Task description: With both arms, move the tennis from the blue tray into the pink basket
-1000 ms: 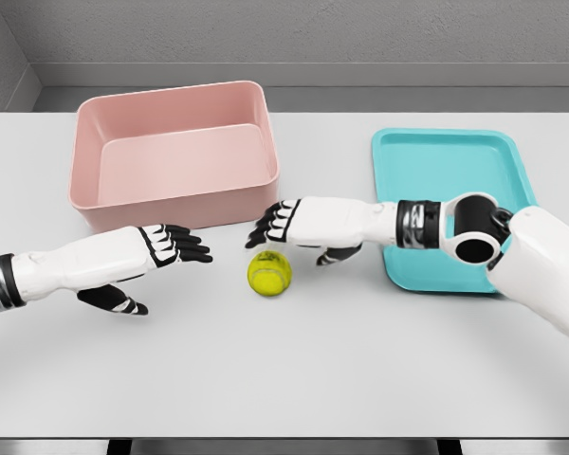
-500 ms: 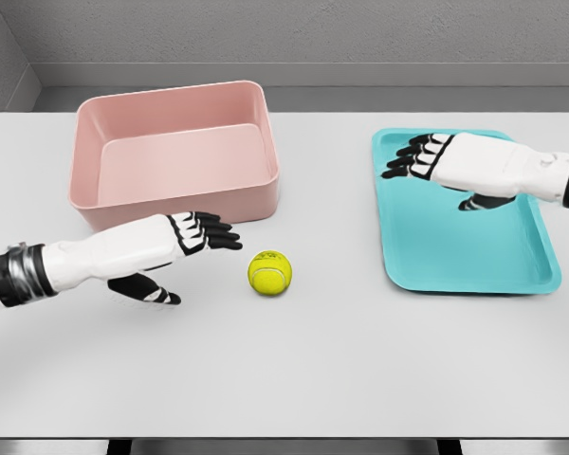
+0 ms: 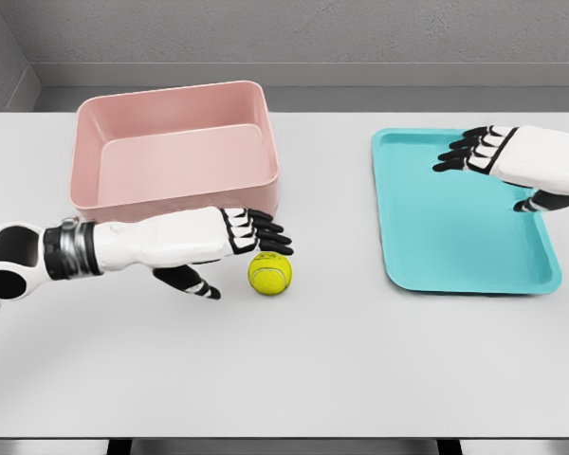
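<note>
Left hand (image 3: 229, 237) has slid in to the tennis ball (image 3: 269, 272), fingers (image 3: 264, 235) spread flat over it, nothing gripped yet — lining up the pickup, I'd say. Ball sits mid-tabletop, just before the pink basket (image 3: 175, 199). Right hand (image 3: 512, 159), open and empty, has pulled back over the blue tray (image 3: 455, 237).

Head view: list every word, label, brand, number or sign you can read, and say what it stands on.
None can be read.
Tennis ball: only its pale seam, no brand print visible.
Pink basket: plain walls.
Blue tray: plain surface.
Left robot hand and right robot hand: no lettering.
Table: bare white, unmarked.
</note>
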